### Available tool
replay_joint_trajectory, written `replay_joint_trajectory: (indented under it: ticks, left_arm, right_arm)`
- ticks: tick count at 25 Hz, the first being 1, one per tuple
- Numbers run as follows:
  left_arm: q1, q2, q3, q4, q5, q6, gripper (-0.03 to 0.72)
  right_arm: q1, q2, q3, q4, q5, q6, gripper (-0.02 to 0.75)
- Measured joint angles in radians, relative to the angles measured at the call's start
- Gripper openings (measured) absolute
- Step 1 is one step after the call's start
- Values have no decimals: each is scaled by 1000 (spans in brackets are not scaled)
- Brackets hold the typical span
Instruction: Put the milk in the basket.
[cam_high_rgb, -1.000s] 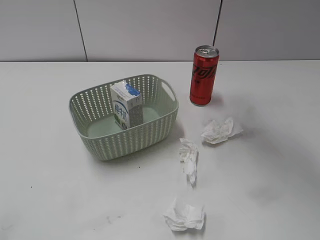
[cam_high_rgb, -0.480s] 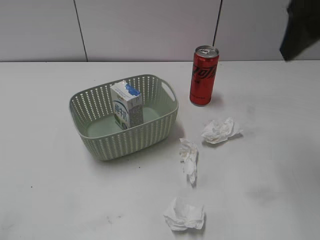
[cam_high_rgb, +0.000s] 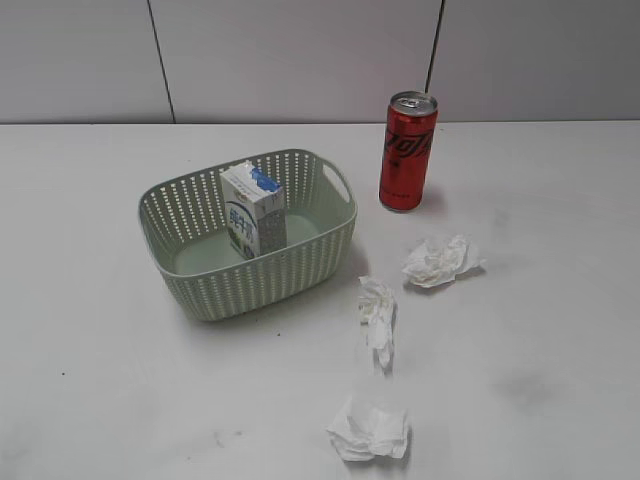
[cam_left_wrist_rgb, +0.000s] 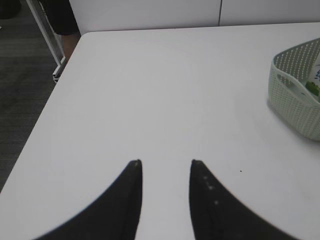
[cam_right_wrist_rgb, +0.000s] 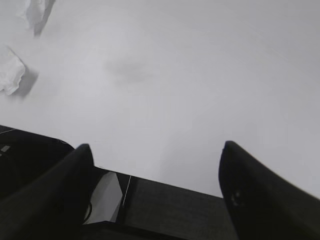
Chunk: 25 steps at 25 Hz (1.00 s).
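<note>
Both grippers are keeping away from the work with fingers apart, the left gripper (cam_left_wrist_rgb: 165, 167) narrowly and the right gripper (cam_right_wrist_rgb: 156, 152) widely, probably because the milk (cam_high_rgb: 253, 209) is already standing upright inside the basket (cam_high_rgb: 190, 280)

I am seeing the milk (cam_high_rgb: 253, 209) standing upright inside the sage-green basket (cam_high_rgb: 262, 284), which is sitting toward the table's far-left area.

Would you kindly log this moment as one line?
milk carton: upright in basket | left gripper: open, empty | right gripper: open, empty
</note>
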Motion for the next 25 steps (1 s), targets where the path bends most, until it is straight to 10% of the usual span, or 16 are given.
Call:
replay_joint_trajectory:
  ticks: [25]
  left_arm:
    - [0, 0, 0, 0, 0, 0, 240]
  right_arm:
    - [0, -468, 332, -3, -121, -74, 594]
